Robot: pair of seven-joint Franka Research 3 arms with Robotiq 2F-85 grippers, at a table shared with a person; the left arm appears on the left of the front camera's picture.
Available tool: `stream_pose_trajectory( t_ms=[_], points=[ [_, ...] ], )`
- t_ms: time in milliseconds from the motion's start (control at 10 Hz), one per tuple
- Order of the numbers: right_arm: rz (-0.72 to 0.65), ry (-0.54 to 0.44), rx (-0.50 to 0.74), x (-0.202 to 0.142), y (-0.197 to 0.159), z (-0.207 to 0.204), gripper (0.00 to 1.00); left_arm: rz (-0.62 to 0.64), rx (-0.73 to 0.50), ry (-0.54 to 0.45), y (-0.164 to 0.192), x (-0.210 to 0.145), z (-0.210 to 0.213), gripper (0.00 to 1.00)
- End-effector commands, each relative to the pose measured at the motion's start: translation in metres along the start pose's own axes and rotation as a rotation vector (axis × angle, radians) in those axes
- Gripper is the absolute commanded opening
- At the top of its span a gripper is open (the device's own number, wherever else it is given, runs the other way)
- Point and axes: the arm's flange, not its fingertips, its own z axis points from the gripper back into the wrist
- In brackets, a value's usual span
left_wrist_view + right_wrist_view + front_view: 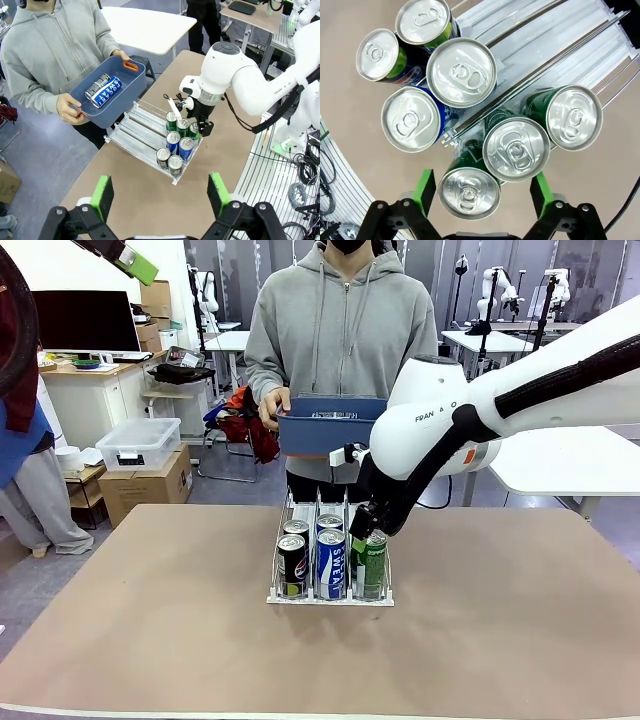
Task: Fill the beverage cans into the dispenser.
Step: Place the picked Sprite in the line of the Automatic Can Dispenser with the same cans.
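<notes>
The clear three-lane dispenser (330, 592) stands mid-table. Its left lane holds two black beverage cans (292, 565), the middle lane two blue ones (331, 562), and the right lane three green ones (372, 562). My right gripper (374, 524) hangs open just above the front green cans (516, 148), its green pads (426, 185) on either side of their tops and holding nothing. My left gripper (161, 197) is open and empty, high above the near side of the table. A person at the far side holds a blue bin (131, 82) with one black and one blue can (106, 92) lying in it.
The rear halves of the dispenser's lanes (135, 122) are free. Bare brown tabletop (150, 620) surrounds the rack. My right arm (520, 400) reaches in from the right over the table. Desks, boxes and a monitor stand behind the person.
</notes>
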Motion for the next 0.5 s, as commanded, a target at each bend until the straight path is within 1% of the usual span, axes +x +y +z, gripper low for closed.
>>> stream_pose_trajectory(
  t_ms=[0,200,300,400],
  points=[
    [-0.018,-0.013,0.011,-0.012,0.01,0.015,1.0,0.002,0.007,0.002,0.0,-0.001,0.0,1.0],
    [-0.035,-0.039,0.002,-0.022,0.013,0.029,1.0,0.002,0.007,0.002,0.0,-0.001,0.0,1.0],
    [-0.007,-0.023,-0.004,-0.004,0.005,0.016,1.0,0.002,0.007,0.002,0.0,-0.001,0.0,1.0],
    [-0.007,-0.023,-0.004,-0.004,0.005,0.016,1.0,0.002,0.007,0.002,0.0,-0.001,0.0,1.0]
  ],
)
